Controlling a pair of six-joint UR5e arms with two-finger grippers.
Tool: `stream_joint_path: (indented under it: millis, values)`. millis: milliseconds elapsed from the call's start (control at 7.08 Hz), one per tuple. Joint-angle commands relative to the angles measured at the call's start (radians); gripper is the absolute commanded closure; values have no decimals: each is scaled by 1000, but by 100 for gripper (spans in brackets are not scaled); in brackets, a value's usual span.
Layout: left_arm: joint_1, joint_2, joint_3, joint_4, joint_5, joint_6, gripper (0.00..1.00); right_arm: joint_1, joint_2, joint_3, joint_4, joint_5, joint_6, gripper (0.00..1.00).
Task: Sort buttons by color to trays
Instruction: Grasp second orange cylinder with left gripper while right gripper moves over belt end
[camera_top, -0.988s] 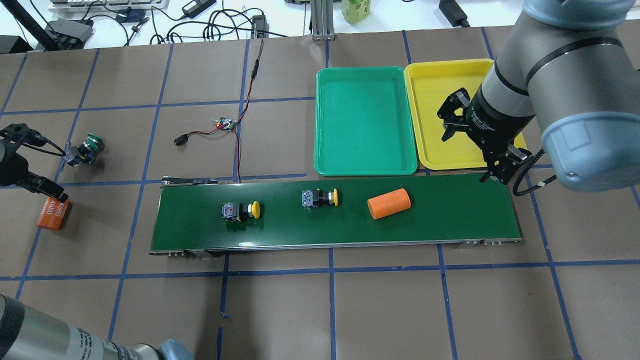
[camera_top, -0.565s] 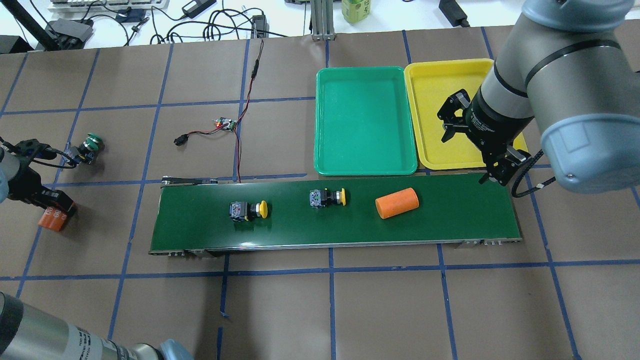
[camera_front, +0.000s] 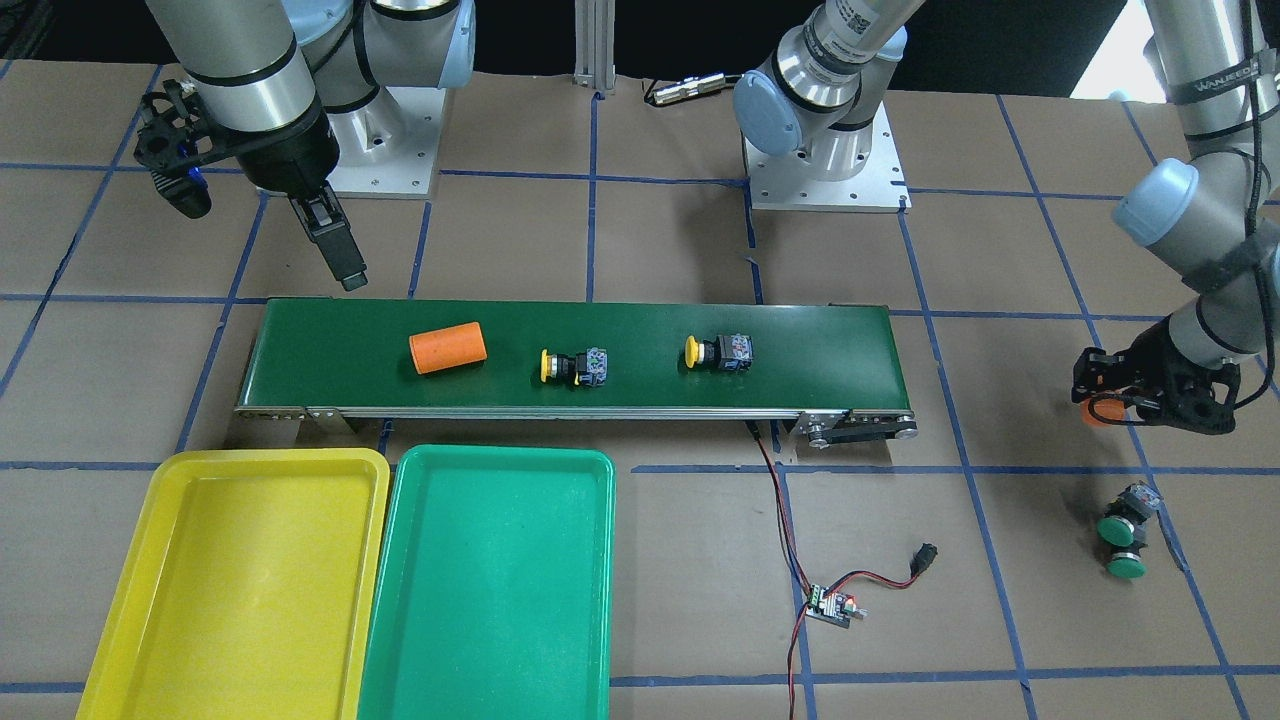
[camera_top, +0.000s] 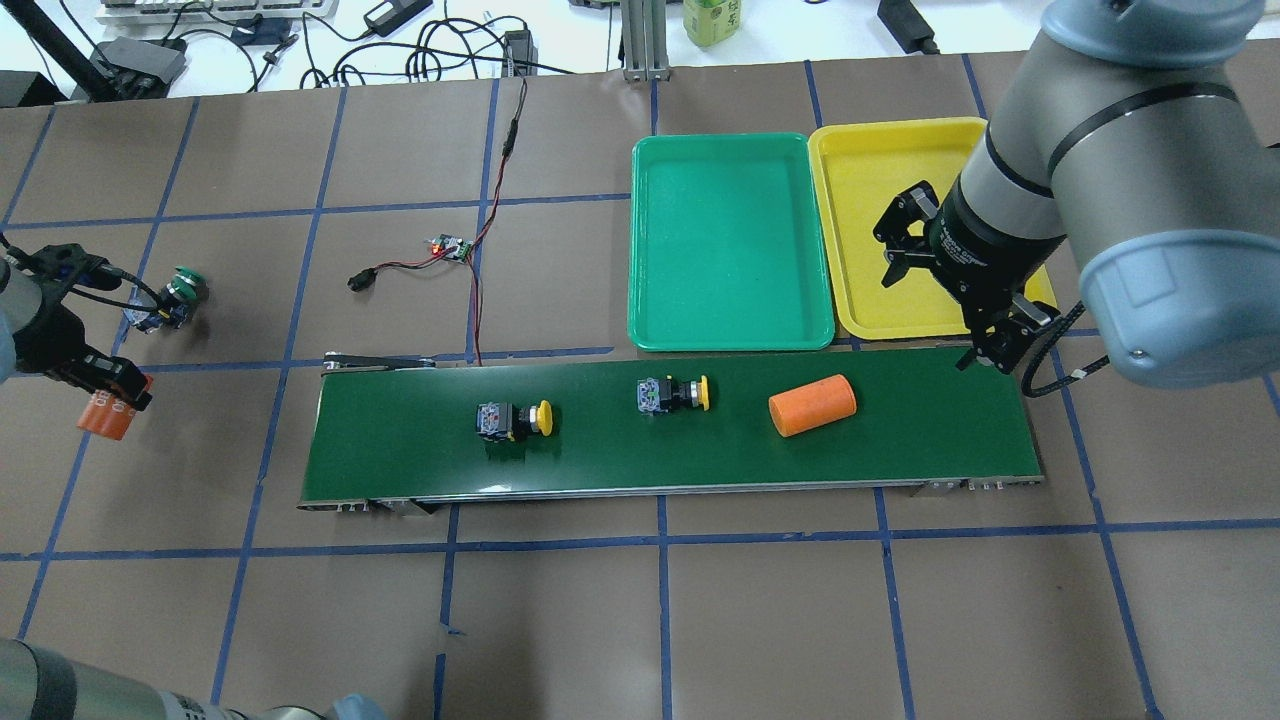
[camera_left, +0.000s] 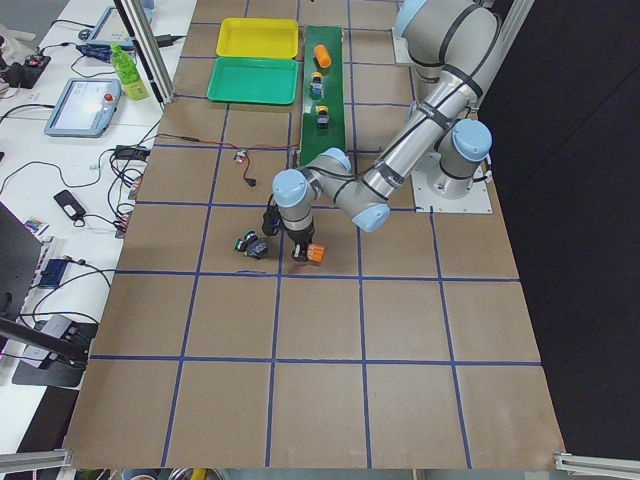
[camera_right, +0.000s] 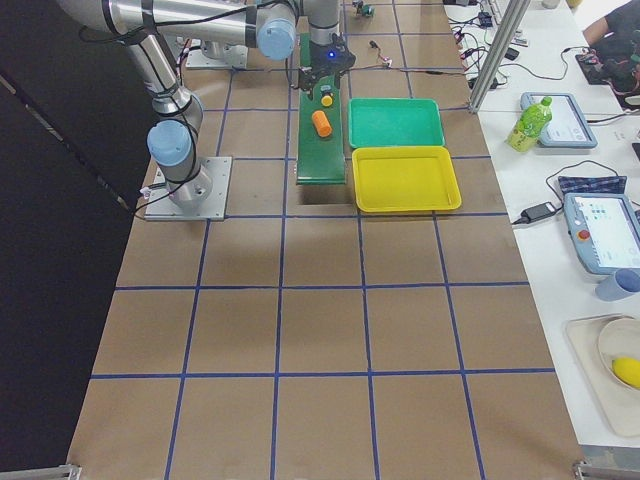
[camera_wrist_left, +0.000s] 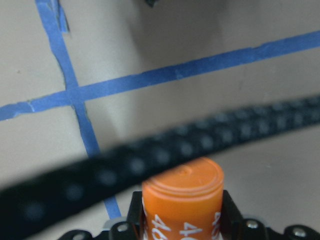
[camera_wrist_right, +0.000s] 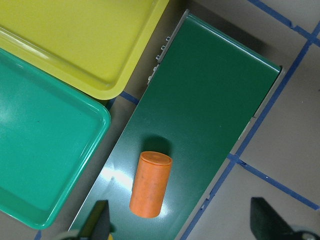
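Observation:
Two yellow-capped buttons (camera_top: 515, 418) (camera_top: 672, 394) lie on their sides on the belt, also seen from the front (camera_front: 575, 366) (camera_front: 718, 352). Green-capped buttons (camera_top: 170, 298) sit on the table at far left; two green caps (camera_front: 1122, 545) show close together. The green tray (camera_top: 730, 240) and yellow tray (camera_top: 860, 200) are empty. My left gripper (camera_top: 105, 395) is shut on the orange "4680" cylinder (camera_wrist_left: 182, 195) near the green buttons. My right gripper (camera_wrist_right: 183, 217) hangs open, high over the belt's right end, with nothing between its fingers.
A plain orange cylinder (camera_top: 812, 404) lies on the dark-green conveyor belt (camera_top: 900, 430). A small circuit board (camera_top: 450, 247) with red and black wires lies behind the belt. A black cable (camera_wrist_left: 150, 155) crosses the left wrist view. Cables and a bottle (camera_top: 713, 20) crowd the far table.
Both yellow buttons and the plain cylinder rode the belt to the right. My left gripper closed on the "4680" cylinder, which now points differently. The right arm barely moved.

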Motion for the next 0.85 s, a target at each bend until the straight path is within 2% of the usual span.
stream_joint_path:
  millis: [0, 282, 424, 565, 706]
  values:
    - [-203, 116, -46, -85, -6, -3, 100, 0, 0, 0, 0, -1, -3, 0]
    - [-419, 204, -96, -125, -12, -2, 100, 0, 0, 0, 0, -1, -8, 0]
    - [-529, 215, -112, -128, -14, 35, 100, 0, 0, 0, 0, -1, -8, 0]
    - [-617, 212, -117, -119, -19, 93, 100, 0, 0, 0, 0, -3, -8, 0]
    - [-654, 216, -121, -119, -19, 151, 100, 0, 0, 0, 0, -1, -8, 0]
